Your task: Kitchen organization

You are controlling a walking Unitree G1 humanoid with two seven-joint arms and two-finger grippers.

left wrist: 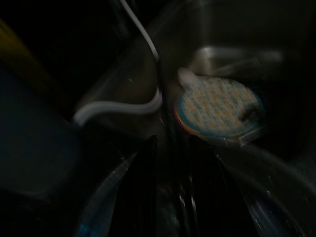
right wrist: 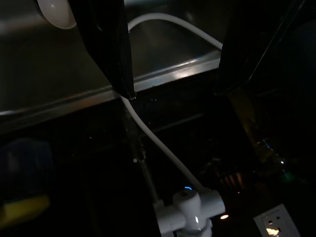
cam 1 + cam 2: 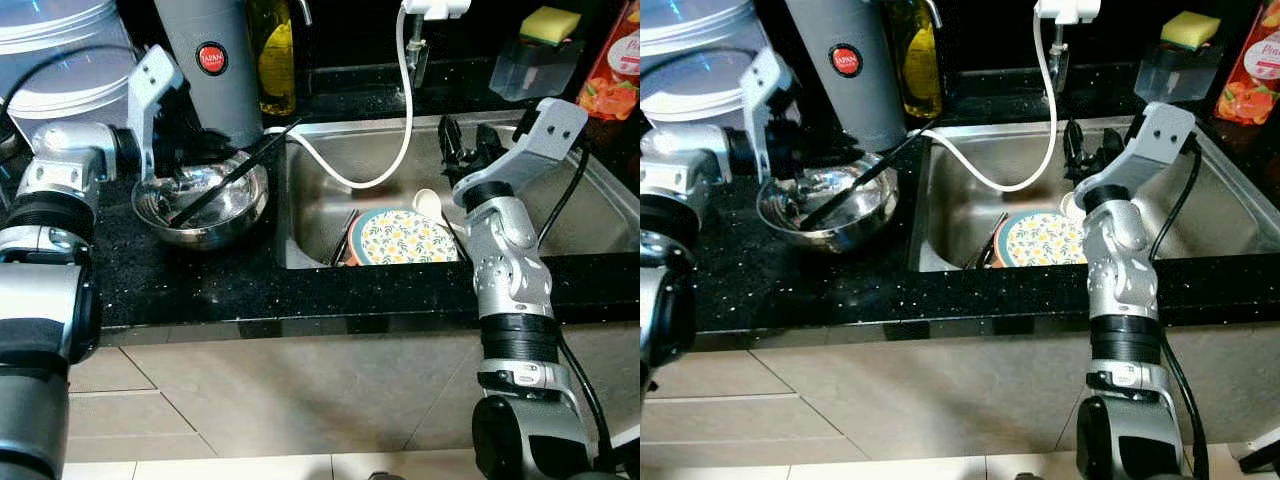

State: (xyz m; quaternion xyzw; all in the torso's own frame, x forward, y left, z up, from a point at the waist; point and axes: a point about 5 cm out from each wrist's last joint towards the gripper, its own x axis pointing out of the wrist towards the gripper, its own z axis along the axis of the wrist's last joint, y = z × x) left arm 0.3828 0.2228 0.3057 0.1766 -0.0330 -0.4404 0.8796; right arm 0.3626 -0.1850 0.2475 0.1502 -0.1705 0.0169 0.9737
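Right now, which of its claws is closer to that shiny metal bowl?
Left. The left gripper is above the steel bowl; the right gripper hangs over the sink.

You can read one word for certain: "JAPAN" in white on the round red badge [image 3: 211,58] fixed to the grey cylindrical appliance [image 3: 205,70] standing just behind the steel bowl [image 3: 205,205]. The smaller line under it is too fine to read. Lettering on the orange packet [image 3: 618,65], far from that appliance, stays illegible.
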